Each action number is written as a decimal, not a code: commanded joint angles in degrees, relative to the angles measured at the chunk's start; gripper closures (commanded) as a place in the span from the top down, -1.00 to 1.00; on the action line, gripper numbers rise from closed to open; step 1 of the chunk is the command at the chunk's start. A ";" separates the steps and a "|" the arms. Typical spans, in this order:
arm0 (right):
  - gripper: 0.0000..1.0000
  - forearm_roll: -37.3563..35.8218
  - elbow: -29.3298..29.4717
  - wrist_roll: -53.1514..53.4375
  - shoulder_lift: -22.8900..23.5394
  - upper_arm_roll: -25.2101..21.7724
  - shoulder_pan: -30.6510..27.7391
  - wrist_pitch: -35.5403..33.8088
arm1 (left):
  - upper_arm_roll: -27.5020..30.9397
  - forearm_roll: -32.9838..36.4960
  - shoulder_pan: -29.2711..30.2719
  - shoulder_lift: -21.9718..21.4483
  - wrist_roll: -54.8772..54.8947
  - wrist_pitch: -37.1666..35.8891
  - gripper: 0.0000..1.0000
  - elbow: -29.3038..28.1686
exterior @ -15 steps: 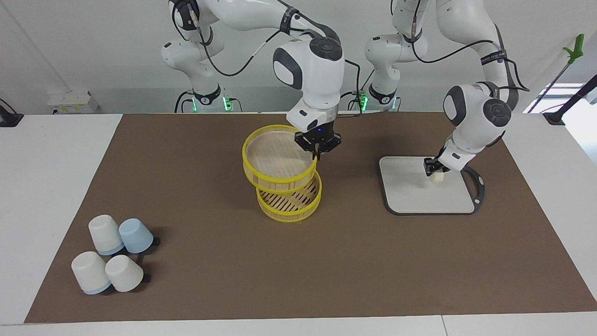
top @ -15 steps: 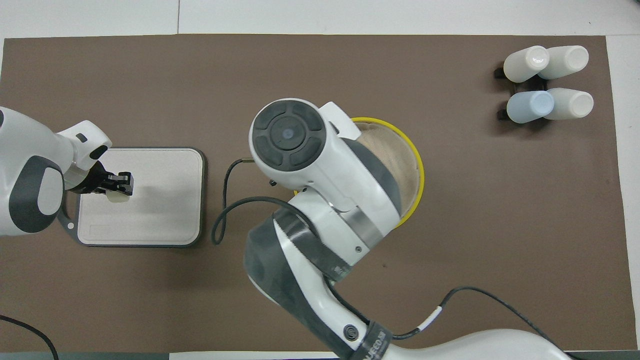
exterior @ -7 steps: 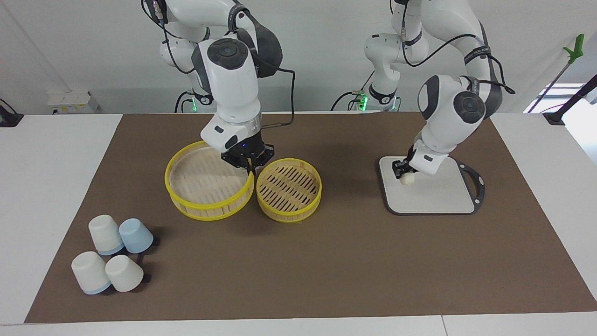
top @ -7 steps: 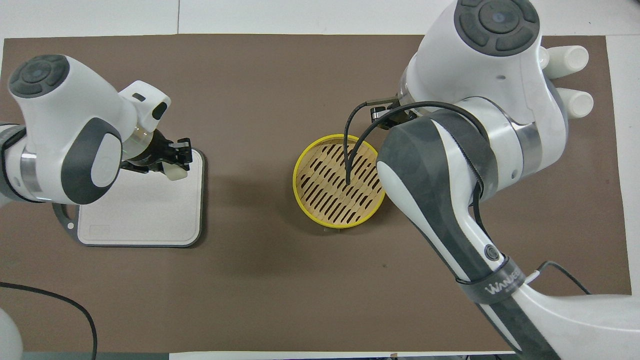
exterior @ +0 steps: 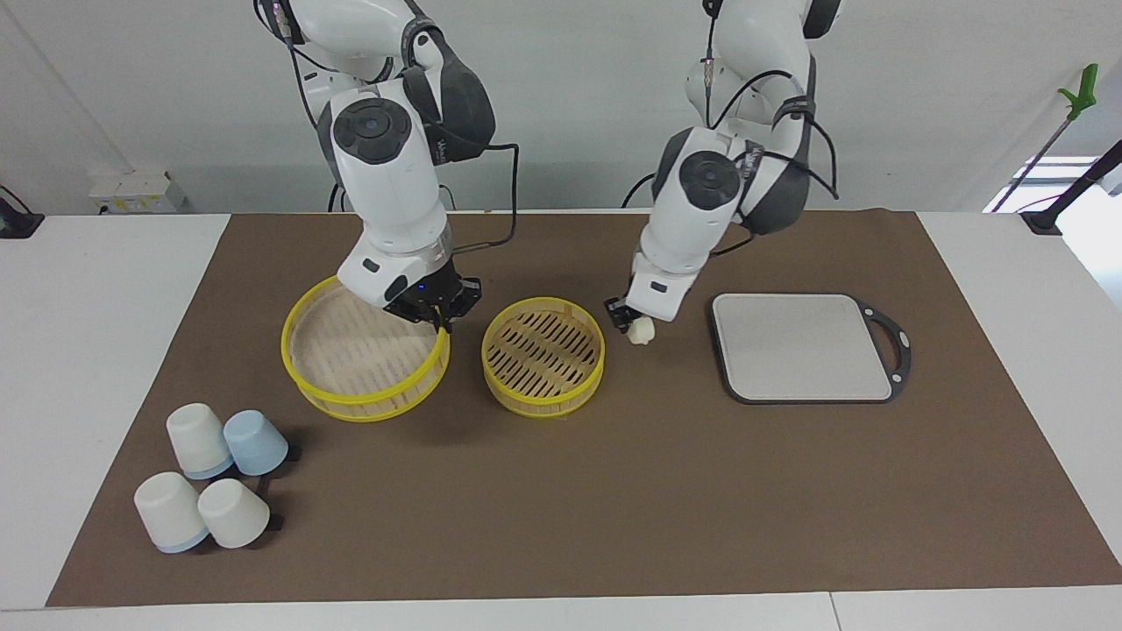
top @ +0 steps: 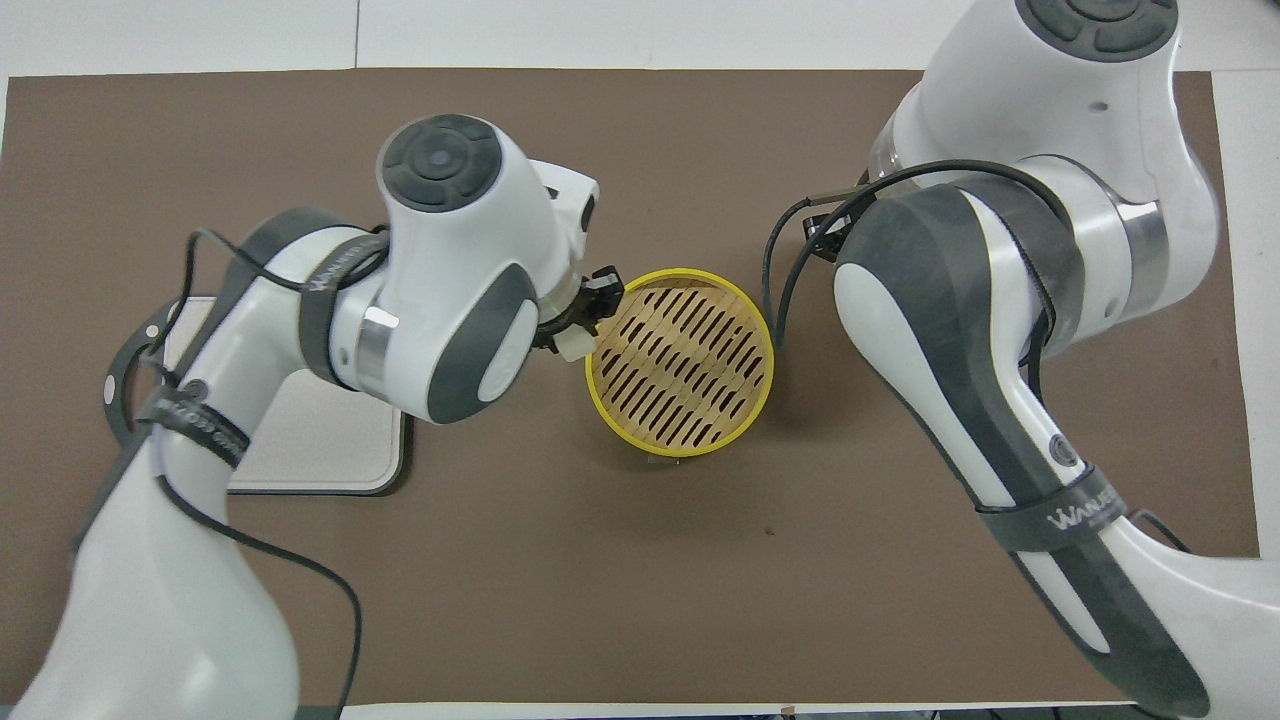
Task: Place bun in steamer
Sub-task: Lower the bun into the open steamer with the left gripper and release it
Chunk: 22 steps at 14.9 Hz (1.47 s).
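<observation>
Bun (exterior: 642, 330) carried off the grey board (exterior: 802, 347) in the last half second and now held in the air just beside the steamer (exterior: 543, 366), at the rim on the left arm's side, with the mat under it and not yet the slotted floor. Board left bare, toward the left arm's end of the table. Top piece (exterior: 364, 364) shifted a little further toward the right arm's end over the same interval and held by its rim, beside the steamer and clear of the opening. Meaning for the task: transport nearly complete, basket uncovered, only a short traverse over the rim and a lowering judged to remain. Left gripper (exterior: 633, 322) closed on the bun: dough lump seated between the fingertips and projecting below them in the facing view, showing as a pale block at the tips in the overhead view (top: 573, 343). Right gripper (exterior: 436, 317) pinched on the yellow rim of the top piece. Release over the basket's middle advised, to keep the bun off the rim. Four upturned cups (exterior: 213, 476) grouped near the right arm's end of the table, well apart from the work.
</observation>
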 commanded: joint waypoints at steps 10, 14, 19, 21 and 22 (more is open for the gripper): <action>-1.00 1.02 -6.81 -3.07 -3.76 0.55 -3.24 2.04 | 1.23 0.49 -9.38 10.90 -5.39 5.42 -0.07 5.43; -1.00 1.02 -6.98 -2.90 -3.85 0.55 -3.24 2.04 | 1.23 0.49 -10.88 10.71 -5.39 7.37 0.00 2.16; -1.00 1.10 -6.89 -2.28 -3.85 0.55 -3.24 2.04 | 1.67 0.31 -9.57 11.24 -5.30 2.10 1.00 5.93; -1.00 1.10 -6.81 -2.28 -3.85 0.55 -3.24 2.04 | 1.84 0.05 -8.17 10.63 -5.39 2.01 1.00 6.20; -1.00 1.10 -6.72 -2.19 -3.85 0.55 -3.24 2.04 | 2.19 -0.04 -7.55 10.45 -5.48 1.75 1.00 6.46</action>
